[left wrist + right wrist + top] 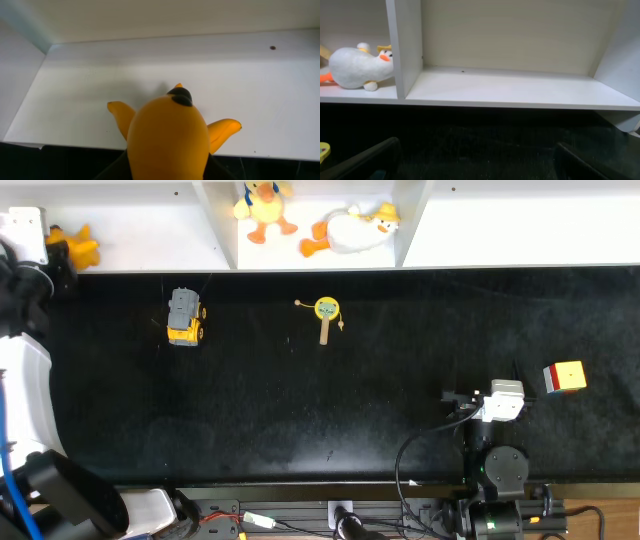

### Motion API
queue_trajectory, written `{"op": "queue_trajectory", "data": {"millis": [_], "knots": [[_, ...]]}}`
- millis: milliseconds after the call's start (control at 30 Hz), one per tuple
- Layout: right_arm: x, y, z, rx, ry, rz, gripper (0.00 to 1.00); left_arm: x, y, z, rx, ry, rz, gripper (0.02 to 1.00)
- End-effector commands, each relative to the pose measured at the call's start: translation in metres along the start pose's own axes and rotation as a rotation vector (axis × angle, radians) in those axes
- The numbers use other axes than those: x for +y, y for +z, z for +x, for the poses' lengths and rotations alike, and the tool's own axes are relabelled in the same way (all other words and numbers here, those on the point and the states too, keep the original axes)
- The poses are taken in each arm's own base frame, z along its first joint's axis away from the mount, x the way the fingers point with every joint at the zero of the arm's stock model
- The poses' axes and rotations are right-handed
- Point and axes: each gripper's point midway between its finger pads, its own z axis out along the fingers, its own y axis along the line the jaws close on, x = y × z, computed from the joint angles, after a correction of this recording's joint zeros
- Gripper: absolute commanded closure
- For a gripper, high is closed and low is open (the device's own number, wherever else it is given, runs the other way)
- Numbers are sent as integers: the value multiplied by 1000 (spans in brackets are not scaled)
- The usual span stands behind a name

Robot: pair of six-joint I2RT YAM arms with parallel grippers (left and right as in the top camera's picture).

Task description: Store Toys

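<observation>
Yellow toy (167,130) at the mouth of the shelf's (520,220) left compartment, held by the left gripper (167,172).

From the left wrist, the toy hides nearly all of the gripper. Its fingers (114,169) show only as dark slivers pressed against the toy's sides, clamped on it, and the toy's lower half is cut off. What kind of animal it is I can't make out. The right gripper (480,167) sits well above the black table (300,410) facing the right compartment, jaws wide apart. In the middle compartment are a yellow duck plush (265,205), partly cropped, and a white plush (350,228). On the table, well apart from each other, are a toy truck (185,315), a rattle (326,315) and a cube (565,377).
</observation>
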Motion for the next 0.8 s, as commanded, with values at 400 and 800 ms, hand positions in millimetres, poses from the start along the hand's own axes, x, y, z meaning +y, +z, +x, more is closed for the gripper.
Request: {"op": "queue_trajectory", "data": {"millis": [400, 800], "knots": [[-1, 0, 3, 0, 8, 7, 5, 16, 36, -18, -15, -85, -83, 801], [-1, 0, 3, 0, 8, 7, 5, 22, 65, -16, 43, -98, -60, 818]]}}
